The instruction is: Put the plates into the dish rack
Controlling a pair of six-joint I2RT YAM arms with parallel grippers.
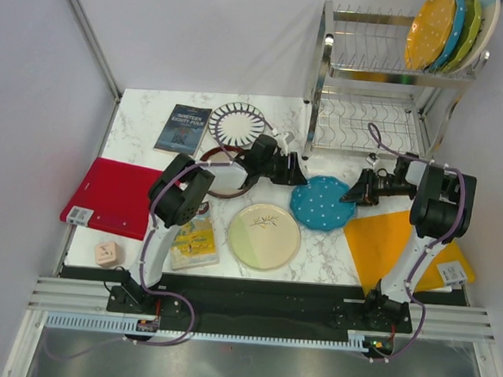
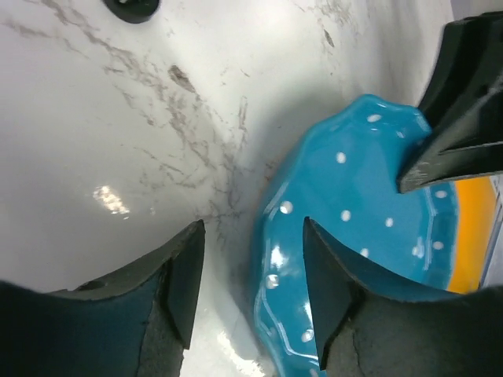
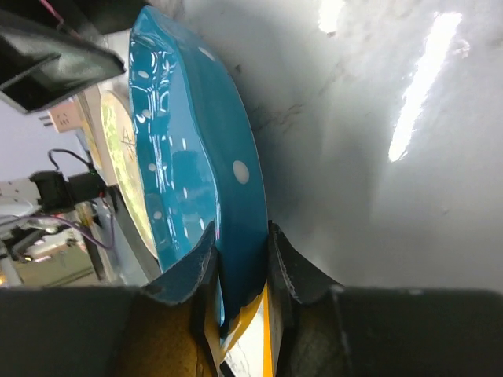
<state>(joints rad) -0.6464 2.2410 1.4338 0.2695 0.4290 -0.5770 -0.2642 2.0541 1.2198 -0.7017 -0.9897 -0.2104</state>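
Pinched narrow with the right tool on the rim of the teal plate; spread wide with the left tool at the opposite rim, gripping nothing.

The teal plate has a smooth, glossy glazed surface with bright highlights. The desk is smooth and white with a marble pattern and a soft sheen, while the dish rack is shiny polished metal wire and the red board looks matt
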